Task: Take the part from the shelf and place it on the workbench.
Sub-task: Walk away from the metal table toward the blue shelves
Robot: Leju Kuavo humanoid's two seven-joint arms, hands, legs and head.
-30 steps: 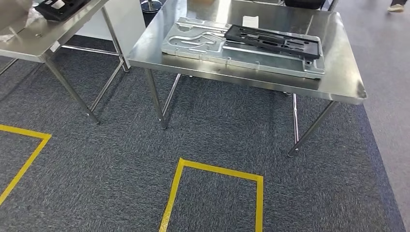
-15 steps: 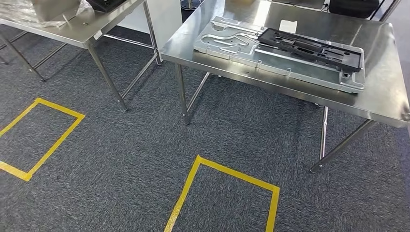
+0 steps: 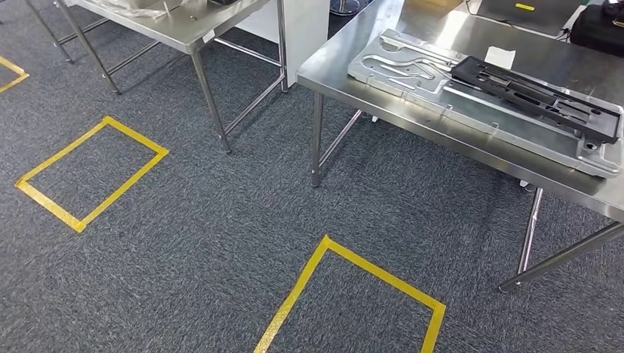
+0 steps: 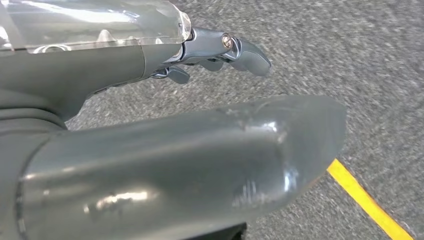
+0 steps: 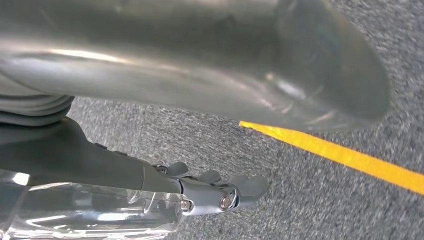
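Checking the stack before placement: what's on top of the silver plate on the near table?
A black slotted frame lies on the silver plate, over the half toward the table's far-right end. The plate surface under the frame is covered, so its features there can't be seen.

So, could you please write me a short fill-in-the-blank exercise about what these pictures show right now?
1. The black part lies on top of the ____ metal plate.
2. The squares marked on the carpet are taped in ____.
3. The left hand holds ____, with carpet beneath it.
4. The plate rests on a steel ____.

Missing words: silver; yellow; nothing; table
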